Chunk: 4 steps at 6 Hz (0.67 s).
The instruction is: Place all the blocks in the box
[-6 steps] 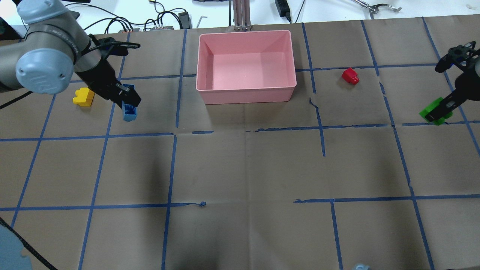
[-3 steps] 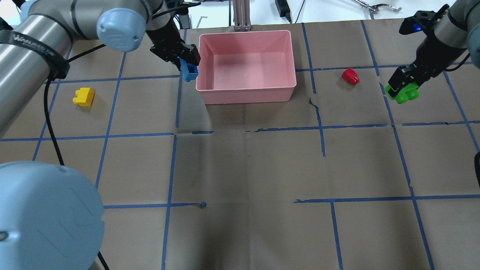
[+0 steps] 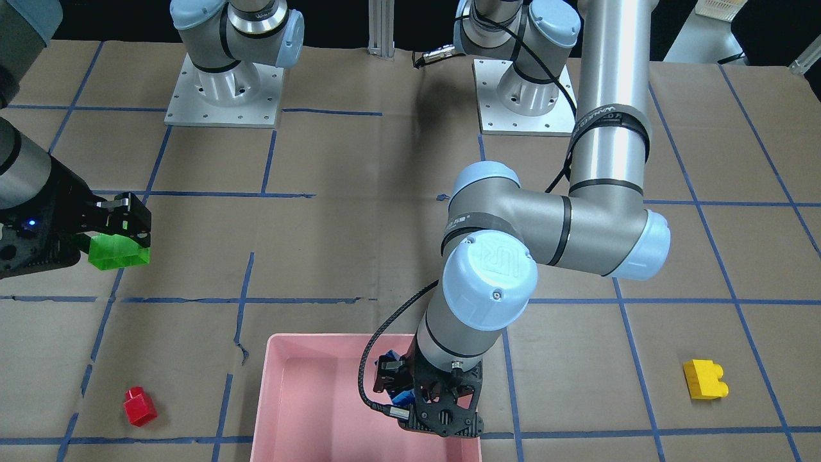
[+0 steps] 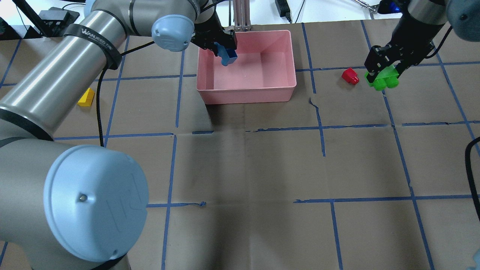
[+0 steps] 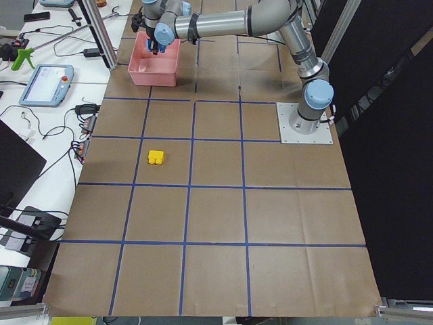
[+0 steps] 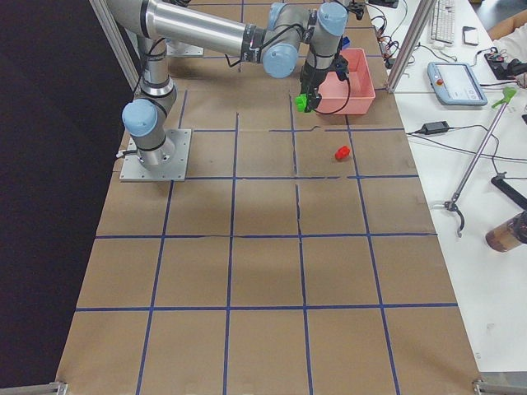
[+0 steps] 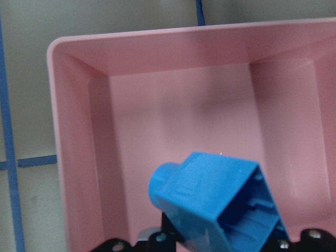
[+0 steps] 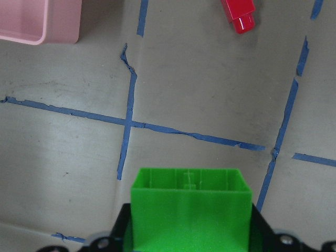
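L pincer (image 4: 222, 45) is clamped on the blue block (image 4: 228, 57). Half a sec. ago the block hung outside the box (image 4: 245, 96), at its left wall. It now hangs over the left half of the box floor, per overhead and L wrist views. Judged ready for release.

R pincer (image 4: 379, 71) is clamped on the green block (image 4: 385, 80), held above the bench (image 4: 243, 168). It has moved toward the box — now near the red block (image 4: 350, 76), still well apart from the box.

Red block and yellow block (image 4: 85, 99) lie on the bench, not yet picked. Status: 0 of 4 in box.
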Tool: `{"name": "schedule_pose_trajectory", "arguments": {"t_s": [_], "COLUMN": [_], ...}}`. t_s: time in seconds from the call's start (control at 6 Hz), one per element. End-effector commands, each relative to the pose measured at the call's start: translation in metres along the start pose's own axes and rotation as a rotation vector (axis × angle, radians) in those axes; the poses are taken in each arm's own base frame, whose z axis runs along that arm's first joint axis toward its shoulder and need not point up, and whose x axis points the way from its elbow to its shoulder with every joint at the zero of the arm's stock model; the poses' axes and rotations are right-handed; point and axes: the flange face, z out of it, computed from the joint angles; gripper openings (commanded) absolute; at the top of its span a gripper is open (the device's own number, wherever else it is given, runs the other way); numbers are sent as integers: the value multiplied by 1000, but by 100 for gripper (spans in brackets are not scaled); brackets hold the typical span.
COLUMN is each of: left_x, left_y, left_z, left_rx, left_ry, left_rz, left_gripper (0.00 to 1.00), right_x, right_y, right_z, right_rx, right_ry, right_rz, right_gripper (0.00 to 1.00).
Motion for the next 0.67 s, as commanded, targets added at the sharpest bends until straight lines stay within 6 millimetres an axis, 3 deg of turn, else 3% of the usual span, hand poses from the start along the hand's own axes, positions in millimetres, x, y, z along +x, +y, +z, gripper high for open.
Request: {"name": "schedule_pose_trajectory", "arguments": {"t_s": [0.0, 0.17, 0.33, 0.5], "left_x": [6, 7, -6, -41], "left_y": [3, 8, 7, 3], "left_z": [4, -2, -13, -33], "left_rx": [6, 7, 20, 39], "left_ry": [4, 6, 0, -4], "left_rz": [-7, 3, -10, -56], "left_gripper": [100, 100, 100, 100], "right_x": [4, -2, -13, -37], "right_y": [-31, -49, -66, -82], "right_z": [-10, -11, -9, -5], "right_rx": [-56, -58, -53, -50], "right_ry": [-27, -25, -20, -12], "right_rz": [59, 63, 64, 73], "right_gripper": [40, 40, 40, 40]}}
